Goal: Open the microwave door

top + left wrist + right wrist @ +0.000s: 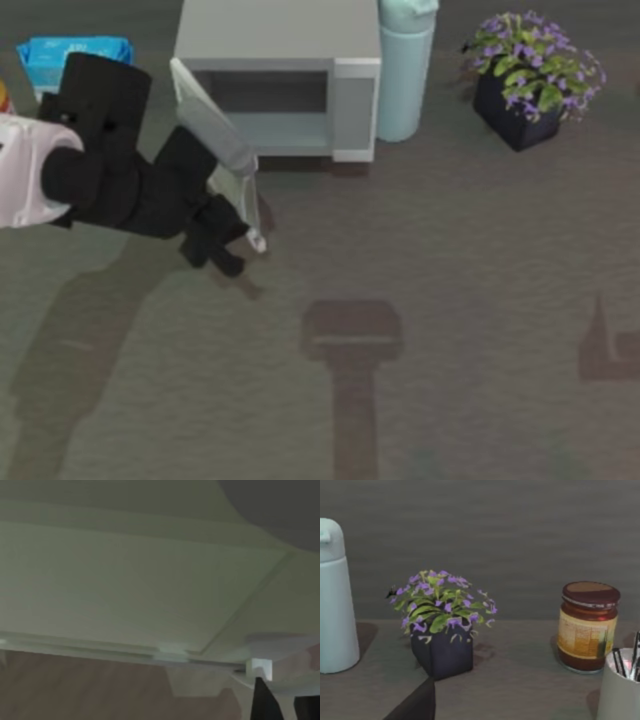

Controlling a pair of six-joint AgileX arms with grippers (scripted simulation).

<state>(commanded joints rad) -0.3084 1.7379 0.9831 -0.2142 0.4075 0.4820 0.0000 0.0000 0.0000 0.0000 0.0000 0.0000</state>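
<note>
The light-grey microwave [280, 30] stands at the back middle of the table, its cavity showing. The microwave door [215, 130] is swung out toward the front, hinged at the microwave's left side. My left gripper [228, 240] is at the door's free edge and shut on the silver bar handle [252, 222]. In the left wrist view the door panel [125, 580] fills the picture, with the handle's end block [261, 669] just past my left gripper [285, 705]. My right gripper [420, 705] is parked beyond the top view's right side.
A pale blue bottle [405, 70] stands against the microwave's right side. A potted purple-flowered plant [530, 75] sits at the back right, a blue packet [70, 55] at the back left. The right wrist view also shows a jar [587, 627] and a white cup [622, 695].
</note>
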